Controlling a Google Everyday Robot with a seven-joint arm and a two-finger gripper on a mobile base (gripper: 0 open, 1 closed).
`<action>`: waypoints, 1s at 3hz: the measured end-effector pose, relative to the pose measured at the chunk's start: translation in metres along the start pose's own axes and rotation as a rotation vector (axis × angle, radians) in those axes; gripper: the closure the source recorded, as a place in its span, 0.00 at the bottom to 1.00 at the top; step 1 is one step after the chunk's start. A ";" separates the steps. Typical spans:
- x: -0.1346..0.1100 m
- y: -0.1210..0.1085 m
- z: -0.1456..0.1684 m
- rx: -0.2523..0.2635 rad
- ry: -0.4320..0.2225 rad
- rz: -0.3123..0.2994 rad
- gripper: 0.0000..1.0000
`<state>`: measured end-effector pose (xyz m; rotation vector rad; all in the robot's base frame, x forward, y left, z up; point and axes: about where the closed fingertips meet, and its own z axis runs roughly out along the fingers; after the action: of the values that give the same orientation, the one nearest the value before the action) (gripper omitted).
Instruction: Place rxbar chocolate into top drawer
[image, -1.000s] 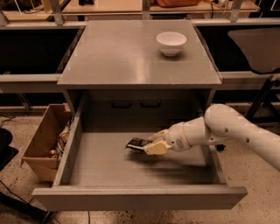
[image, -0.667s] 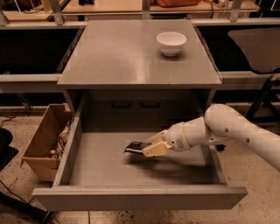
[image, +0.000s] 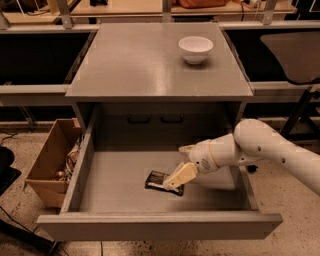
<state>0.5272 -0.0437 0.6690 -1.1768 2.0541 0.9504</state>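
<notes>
The rxbar chocolate, a small dark bar with pale lettering, lies flat on the grey bottom of the open top drawer, a little right of the middle. My gripper reaches into the drawer from the right on the white arm. It is open. Its lower finger sits over the bar's right end, and its upper finger stands apart from the bar, further back.
A white bowl stands on the cabinet top at the back right. A brown cardboard box with clutter sits on the floor to the left of the drawer. A dark chair is at the right.
The bar has gone down from slightly above the drawer bottom to lying flat on it. The gripper's fingers have spread apart and no longer clamp the bar.
</notes>
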 end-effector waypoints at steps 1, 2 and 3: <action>-0.022 0.019 0.002 -0.049 0.043 -0.079 0.00; -0.051 0.062 -0.025 -0.115 0.097 -0.245 0.00; -0.051 0.097 -0.070 -0.121 0.168 -0.352 0.00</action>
<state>0.4545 -0.0410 0.7765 -1.6671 1.8451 0.8349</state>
